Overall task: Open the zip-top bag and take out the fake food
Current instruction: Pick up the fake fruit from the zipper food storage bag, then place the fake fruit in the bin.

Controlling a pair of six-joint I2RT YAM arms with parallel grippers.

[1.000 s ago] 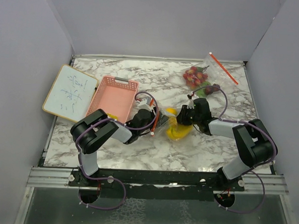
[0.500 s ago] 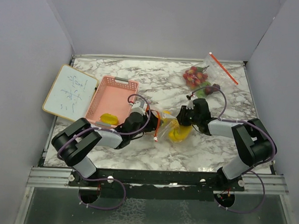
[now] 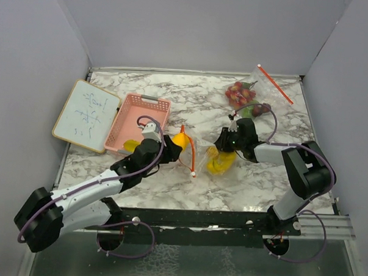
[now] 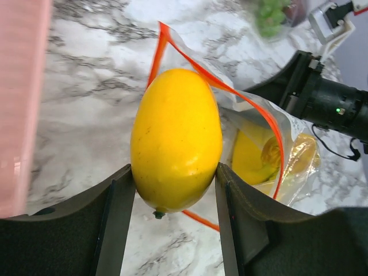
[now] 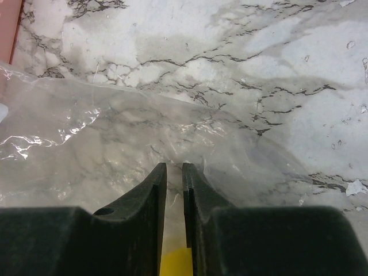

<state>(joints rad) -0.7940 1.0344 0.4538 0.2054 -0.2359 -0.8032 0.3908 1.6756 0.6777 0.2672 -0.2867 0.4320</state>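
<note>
Left end effector (image 4: pixel 172 172) gripped the extracted lemon (image 4: pixel 175 132); right end effector (image 5: pixel 174 172) pinched the open zip-top bag (image 5: pixel 86 132), banana (image 3: pixel 221 163) not yet removed.

**Readable text: none**

The only writing in view is on the whiteboard (image 3: pixel 86 115), which lies at the left edge of the table (image 3: pixel 192 95), just beside the pink basket (image 3: pixel 155 102). It is dark marker handwriting, a few short lines running along the board's tilt. From the top camera it is too small and blurred to make out a single character, so I can't tell the language or content.
</note>
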